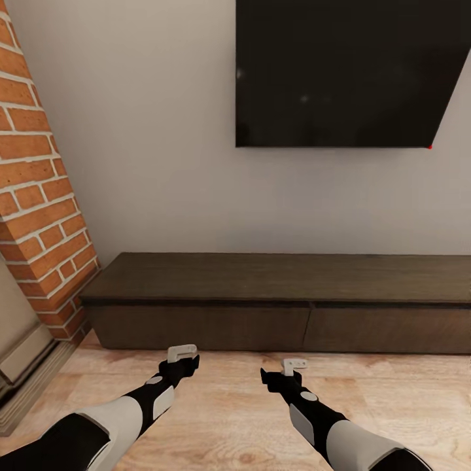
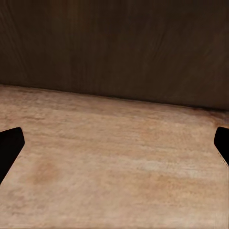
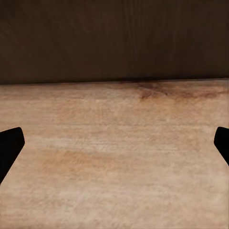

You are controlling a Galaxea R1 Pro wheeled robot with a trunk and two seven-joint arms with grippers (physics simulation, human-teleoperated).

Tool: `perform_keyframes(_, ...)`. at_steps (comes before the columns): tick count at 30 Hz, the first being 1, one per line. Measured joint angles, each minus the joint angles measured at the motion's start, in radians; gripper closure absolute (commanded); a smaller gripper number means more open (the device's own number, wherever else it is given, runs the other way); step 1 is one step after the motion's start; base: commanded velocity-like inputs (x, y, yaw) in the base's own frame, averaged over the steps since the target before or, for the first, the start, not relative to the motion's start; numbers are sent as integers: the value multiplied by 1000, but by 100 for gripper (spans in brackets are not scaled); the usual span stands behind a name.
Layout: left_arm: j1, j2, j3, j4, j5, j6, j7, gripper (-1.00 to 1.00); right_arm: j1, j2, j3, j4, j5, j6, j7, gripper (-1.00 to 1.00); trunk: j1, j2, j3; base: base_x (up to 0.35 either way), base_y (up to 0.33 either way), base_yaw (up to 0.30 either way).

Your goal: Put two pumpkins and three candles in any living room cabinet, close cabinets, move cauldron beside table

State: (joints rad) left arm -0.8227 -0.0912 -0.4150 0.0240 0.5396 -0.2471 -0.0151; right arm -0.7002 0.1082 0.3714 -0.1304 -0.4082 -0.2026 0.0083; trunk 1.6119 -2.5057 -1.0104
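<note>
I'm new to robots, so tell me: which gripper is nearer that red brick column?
Left. The left gripper hovers over the wood floor on the red brick column's side; the right gripper sits farther away.

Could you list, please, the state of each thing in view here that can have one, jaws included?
Cabinet: both visible drawer fronts shut, top bare.
Television: screen dark, apparently off.
Left gripper: jaws open, holding nothing, above the wood floor in front of the cabinet.
Right gripper: jaws open, holding nothing, likewise over the floor short of the cabinet.
</note>
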Motion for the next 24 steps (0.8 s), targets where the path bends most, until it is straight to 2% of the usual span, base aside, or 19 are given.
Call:
perform_keyframes(7, 0, 6, 3, -66, 3, 4, -5, -100, 4, 1, -1, 1, -2, 2, 0, -100, 0, 0, 0, 165, 137, 0)
perform_keyframes(10, 0, 7, 4, -71, 4, 34, -6, -100, 5, 1, -1, 1, -2, 2, 0, -100, 0, 0, 0, 40, 34, 0)
perform_keyframes(12, 0, 8, 4, -77, 6, 83, -6, -100, 6, 1, -2, 2, -2, 1, 0, -100, 0, 0, 0, 10, 8, 0)
perform_keyframes(14, 0, 8, 5, -96, 6, 95, -6, -100, 6, 1, -2, 2, -2, 1, 0, -100, 0, 0, 0, 5, 4, 0)
perform_keyframes(18, 0, 9, 5, -170, 7, 141, -5, -100, 6, 1, -2, 2, -2, 1, 0, -100, 0, 0, 0, 1, 1, 0)
perform_keyframes(19, -1, 14, 4, -257, 6, 215, -5, -100, 7, 1, -2, 3, -2, 2, 2, -100, 0, 0, 0, 0, 0, 0)
perform_keyframes(22, -1, 29, 4, -346, 9, 275, -4, -100, 10, 1, -4, 11, -2, 3, 2, -100, 0, 0, 0, 0, 0, 0)
perform_keyframes(24, -1, 40, 22, -428, 9, 338, -3, -100, 11, 1, -5, 15, -3, 3, 2, -100, 0, 0, 0, 0, 0, 0)
